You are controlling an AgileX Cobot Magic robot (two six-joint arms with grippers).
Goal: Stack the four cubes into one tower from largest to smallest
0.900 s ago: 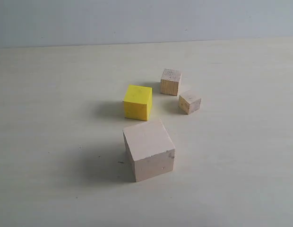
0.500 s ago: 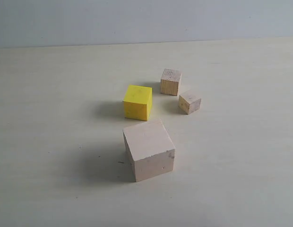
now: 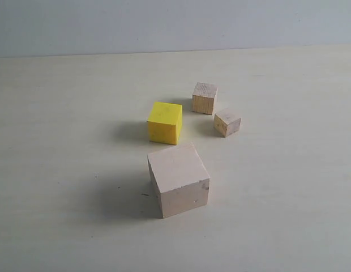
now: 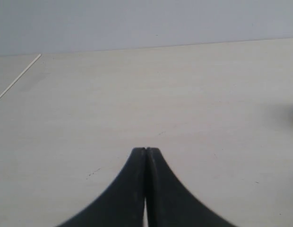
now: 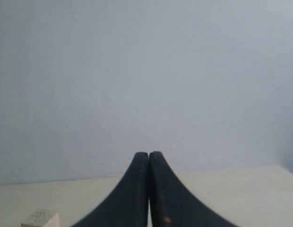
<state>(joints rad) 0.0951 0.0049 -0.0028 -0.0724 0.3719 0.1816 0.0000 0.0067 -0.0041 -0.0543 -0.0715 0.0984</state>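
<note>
**A:** Start on the left. What is the left gripper doing?

**B:** The left gripper (image 4: pixel 146 150) has its two black fingers pressed together, tip against tip, pinching nothing. Under it lies plain table (image 4: pixel 90 109), pale and faintly grained.

**A:** And the cubes?

**B:** All four stand on the table in the exterior view, each flat on one face and apart from the others. Furthest left is the yellow cube (image 3: pixel 165 123), near the middle of the table. Slightly right of it and nearer the camera is the pale cube (image 3: pixel 178 179), the largest. It is turned a little, so one corner points toward the camera. A narrow gap separates it from the yellow one, and its shadow falls to the left.

**A:** The tan ones?

**B:** Further right. The bigger tan cube (image 3: pixel 204 98) sits behind and to the right of the yellow cube, close to it. The smallest tan cube (image 3: pixel 227 123) is rightmost. It is just beside the bigger one on its near side, about level with the yellow cube, and slightly turned.

**A:** And the right gripper?

**B:** The right gripper (image 5: pixel 149 154) is closed as well, fingers flush together and gripping nothing. It faces the grey wall (image 5: pixel 146 71), with a strip of table below. A corner of one wooden cube (image 5: pixel 40 218) shows at the edge of the right wrist view. I cannot tell which cube it is.
</note>
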